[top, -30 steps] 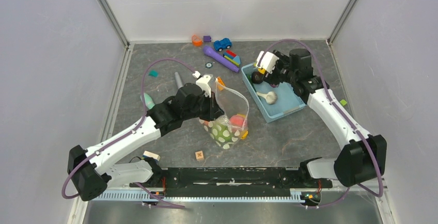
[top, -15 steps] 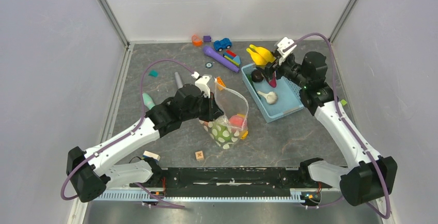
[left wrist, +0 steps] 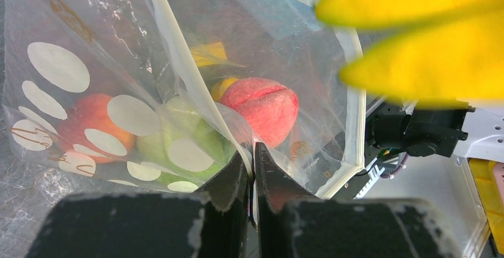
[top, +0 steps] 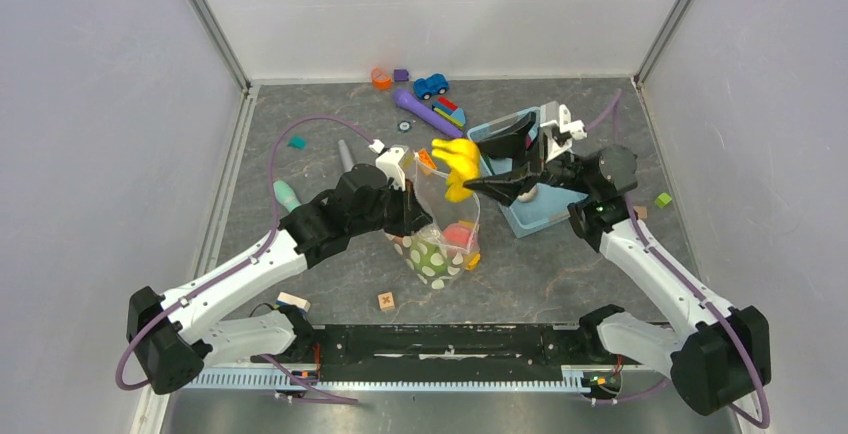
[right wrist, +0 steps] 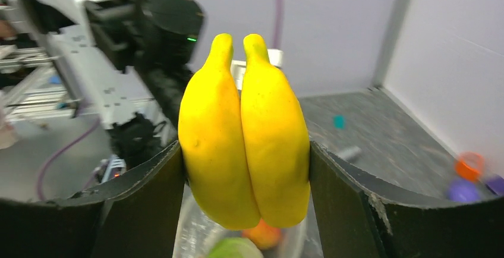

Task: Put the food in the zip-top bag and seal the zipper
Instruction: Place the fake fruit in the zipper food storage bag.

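The right tool [right wrist: 245, 157] gripped the bananas [top: 455, 162] over the bag [top: 440, 244]; the left tool [left wrist: 252, 163] pinched its rim; a release off-centre could catch that floppy rim, spilling them

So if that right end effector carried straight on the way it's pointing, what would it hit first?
Probably the left end effector gripping the zip-top bag; the bag's mouth sits just below its banana bunch. Depth is unclear.
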Available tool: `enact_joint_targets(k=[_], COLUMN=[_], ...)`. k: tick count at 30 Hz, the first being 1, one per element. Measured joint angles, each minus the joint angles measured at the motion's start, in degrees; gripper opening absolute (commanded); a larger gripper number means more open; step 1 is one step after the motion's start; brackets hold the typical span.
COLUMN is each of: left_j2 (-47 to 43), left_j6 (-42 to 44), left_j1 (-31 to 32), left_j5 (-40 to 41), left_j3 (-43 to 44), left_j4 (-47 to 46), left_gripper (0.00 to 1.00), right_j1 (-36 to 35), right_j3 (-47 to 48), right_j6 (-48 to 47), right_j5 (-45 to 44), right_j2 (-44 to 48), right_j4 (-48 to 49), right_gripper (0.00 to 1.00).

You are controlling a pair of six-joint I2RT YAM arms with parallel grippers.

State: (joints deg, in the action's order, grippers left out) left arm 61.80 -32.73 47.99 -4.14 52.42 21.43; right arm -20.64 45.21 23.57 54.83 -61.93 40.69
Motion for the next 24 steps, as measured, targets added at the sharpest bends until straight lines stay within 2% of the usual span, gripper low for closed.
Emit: enact_joint_targets(k=[4,9,16,24], left_j2=[0.0,-0.3,-1.7,-1.7], left_j6=[0.0,0.0,0.0,0.0], left_j1=[0.0,0.0,0.0,0.0], left_j5=[0.0,0.0,0.0,0.1], left_j3=[0.0,0.0,-0.4,-0.5], left_j4=[-0.2,-0.2,-0.5,-0.6], left_gripper=[0.12,0.12,0.12,0.12], right_j1=[-5.4,-9.6,-9.8,-10.2], right_j3=[0.0,-0.3,-2.8,-7.0], right_j6=[2.5,1.7,-5.3,-7.7], right_j5=[3.2,4.2,-2.0,-7.0], right_j2=[0.0,0.1,1.2,1.4], right_j4=[4.4,4.8,-4.3,-10.9], right_gripper=[0.11,0.1,0.09,0.08])
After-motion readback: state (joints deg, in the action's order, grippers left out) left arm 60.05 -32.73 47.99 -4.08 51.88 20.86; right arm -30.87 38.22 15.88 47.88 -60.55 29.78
